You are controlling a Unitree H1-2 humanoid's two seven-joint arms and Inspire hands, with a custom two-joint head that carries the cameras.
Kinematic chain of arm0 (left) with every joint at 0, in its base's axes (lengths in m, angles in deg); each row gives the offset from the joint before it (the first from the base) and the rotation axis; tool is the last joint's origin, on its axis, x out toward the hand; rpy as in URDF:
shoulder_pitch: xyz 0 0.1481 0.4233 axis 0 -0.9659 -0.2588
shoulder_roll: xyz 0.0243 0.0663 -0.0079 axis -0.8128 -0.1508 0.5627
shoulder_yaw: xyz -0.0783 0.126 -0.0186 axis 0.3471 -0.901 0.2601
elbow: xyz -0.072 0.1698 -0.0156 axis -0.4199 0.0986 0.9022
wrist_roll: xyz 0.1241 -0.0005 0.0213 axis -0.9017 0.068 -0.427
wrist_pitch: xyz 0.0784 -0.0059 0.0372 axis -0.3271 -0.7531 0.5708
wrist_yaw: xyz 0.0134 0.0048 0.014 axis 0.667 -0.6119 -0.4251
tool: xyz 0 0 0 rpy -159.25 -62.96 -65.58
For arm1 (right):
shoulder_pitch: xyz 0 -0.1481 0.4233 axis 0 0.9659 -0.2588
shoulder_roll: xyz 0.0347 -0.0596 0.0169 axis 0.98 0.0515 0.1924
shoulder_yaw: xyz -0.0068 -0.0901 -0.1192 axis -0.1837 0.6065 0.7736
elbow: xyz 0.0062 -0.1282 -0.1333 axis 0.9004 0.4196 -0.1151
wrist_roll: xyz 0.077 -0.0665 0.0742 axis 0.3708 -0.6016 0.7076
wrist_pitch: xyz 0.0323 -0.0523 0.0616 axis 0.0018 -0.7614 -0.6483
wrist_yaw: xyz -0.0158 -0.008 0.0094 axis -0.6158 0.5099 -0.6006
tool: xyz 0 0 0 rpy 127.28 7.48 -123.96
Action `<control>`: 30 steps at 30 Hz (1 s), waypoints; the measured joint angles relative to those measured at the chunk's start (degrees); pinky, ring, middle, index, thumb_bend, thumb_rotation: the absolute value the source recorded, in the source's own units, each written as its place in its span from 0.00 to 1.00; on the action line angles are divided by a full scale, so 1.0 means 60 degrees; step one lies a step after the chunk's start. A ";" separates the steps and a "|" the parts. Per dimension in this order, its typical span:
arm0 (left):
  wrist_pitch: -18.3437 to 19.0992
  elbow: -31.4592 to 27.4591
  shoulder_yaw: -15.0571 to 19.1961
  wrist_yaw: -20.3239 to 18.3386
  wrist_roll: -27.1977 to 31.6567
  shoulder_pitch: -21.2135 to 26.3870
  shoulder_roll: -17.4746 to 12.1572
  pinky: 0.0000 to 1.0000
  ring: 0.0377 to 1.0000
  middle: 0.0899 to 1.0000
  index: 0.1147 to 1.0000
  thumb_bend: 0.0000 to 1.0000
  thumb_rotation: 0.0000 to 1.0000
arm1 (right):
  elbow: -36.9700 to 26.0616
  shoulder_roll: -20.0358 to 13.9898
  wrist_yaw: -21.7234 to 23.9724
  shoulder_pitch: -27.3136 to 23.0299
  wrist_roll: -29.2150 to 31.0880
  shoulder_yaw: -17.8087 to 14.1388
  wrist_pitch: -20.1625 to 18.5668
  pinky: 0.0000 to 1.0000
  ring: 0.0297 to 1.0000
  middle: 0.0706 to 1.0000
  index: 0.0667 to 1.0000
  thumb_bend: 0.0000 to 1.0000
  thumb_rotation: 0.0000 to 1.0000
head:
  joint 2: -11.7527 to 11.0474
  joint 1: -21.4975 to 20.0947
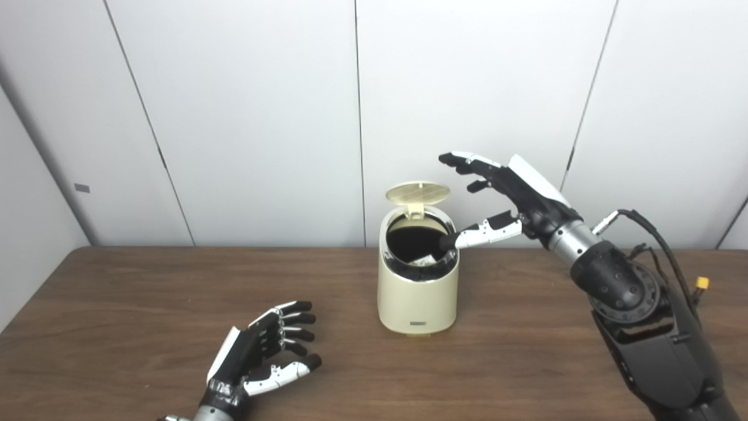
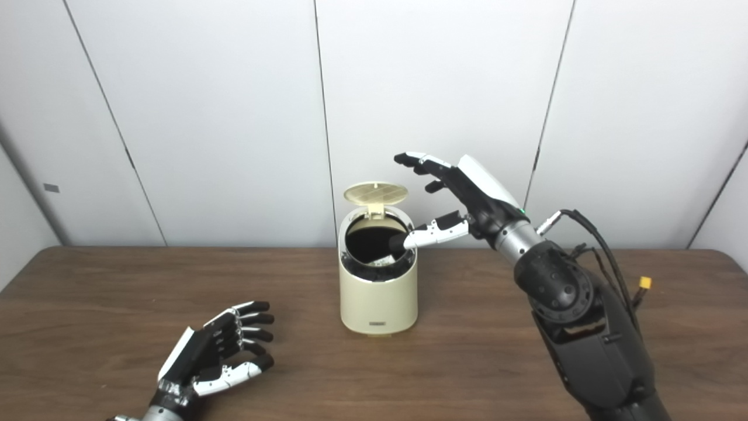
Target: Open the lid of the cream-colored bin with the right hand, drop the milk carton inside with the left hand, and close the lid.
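i see the cream-colored bin [image 1: 417, 292] standing upright at the centre of the frame on a dark brown wood-grain counter [image 1: 117, 304]. it is a smooth, glossy cylinder with rounded edges and a small dark label low on its front. its round lid [image 1: 418, 192] is flipped up on a rear hinge, showing a pale ribbed underside. the mouth is ringed by a shiny band and the inside is black. down in that opening, toward the lower right of the rim, i can make out a pale, printed corner that looks like the milk carton [image 1: 425, 259], resting inside the bin; most of it is hidden.

my right hand [image 1: 514, 196] is raised in the right-centre of the frame, just to the right of the bin and higher than its rim. its black and white fingers [image 1: 467, 161] are spread wide and hold nothing, reaching toward the lid without touching it, while the thumb tip points down at the right edge of the mouth; i cannot tell whether it touches the rim.

my left hand [image 1: 263, 351] sits low in the lower left of the frame, well apart from the bin, palm turned sideways, fingers loosely apart and empty.

behind the counter are flat white wall panels [image 1: 245, 117] with thin dark seams.
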 measured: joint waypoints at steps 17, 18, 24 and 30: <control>-0.0128 0.0259 0.0004 0.0018 -0.0022 0.0192 0.0009 0.56 0.64 0.72 0.79 0.75 0.17 | -0.0286 -0.0433 0.0309 -0.0071 -0.0990 0.0569 0.0807 0.88 1.00 0.89 0.86 0.81 0.49 | -0.0015 0.0132; -0.0129 0.0268 0.0005 0.0015 -0.0019 0.0195 0.0010 0.56 0.64 0.72 0.80 0.75 0.17 | -0.0365 -0.0482 0.0320 -0.0056 -0.1039 0.0573 0.0832 0.89 1.00 0.89 0.86 0.81 0.48 | 0.0000 0.0161; -0.0129 0.0309 0.0024 0.0035 -0.0010 0.0236 0.0059 0.56 0.62 0.71 0.79 0.77 0.18 | -0.0568 -0.0617 0.0437 -0.0004 -0.1205 0.0631 0.1085 0.93 1.00 0.88 0.85 0.81 0.47 | 0.0029 0.0176; -0.0144 0.0324 0.0063 0.0156 -0.0070 0.0249 0.0106 0.57 0.62 0.70 0.78 0.77 0.19 | -0.0590 -0.0620 0.0531 0.0013 -0.1354 0.0654 0.1270 0.91 1.00 0.88 0.85 0.82 0.50 | 0.0073 0.0219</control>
